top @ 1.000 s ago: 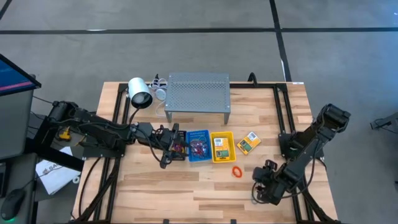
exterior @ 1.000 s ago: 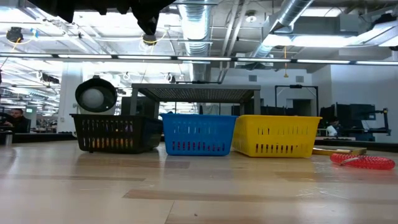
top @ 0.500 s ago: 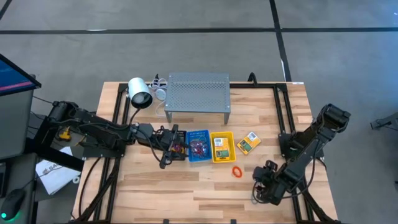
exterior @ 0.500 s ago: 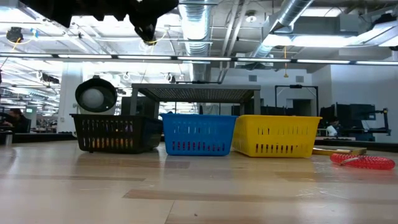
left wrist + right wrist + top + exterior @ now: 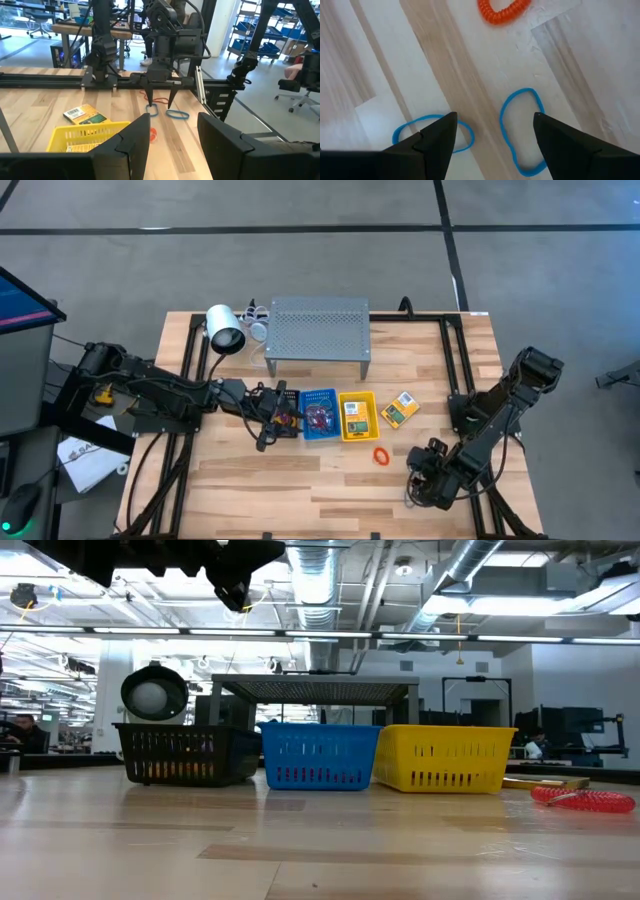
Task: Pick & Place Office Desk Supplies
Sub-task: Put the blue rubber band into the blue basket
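Three baskets stand in a row: black (image 5: 185,755), blue (image 5: 319,416) with rubber bands inside, yellow (image 5: 357,416) with a crayon box inside. Another crayon box (image 5: 399,410) lies flat on the table right of them. An orange coiled band (image 5: 381,454) lies nearer the front. Two blue rubber bands (image 5: 522,130) (image 5: 432,136) lie flat on the wood under my right gripper (image 5: 492,150), which points down, open, its fingers above them and touching nothing. My left gripper (image 5: 280,418) hangs level above the black basket, open and empty (image 5: 172,140).
A grey perforated metal shelf (image 5: 318,328) stands behind the baskets, with a white cylinder (image 5: 225,330) to its left. Black frame rails run along the table's left and right edges. Bare wood lies in front of the baskets.
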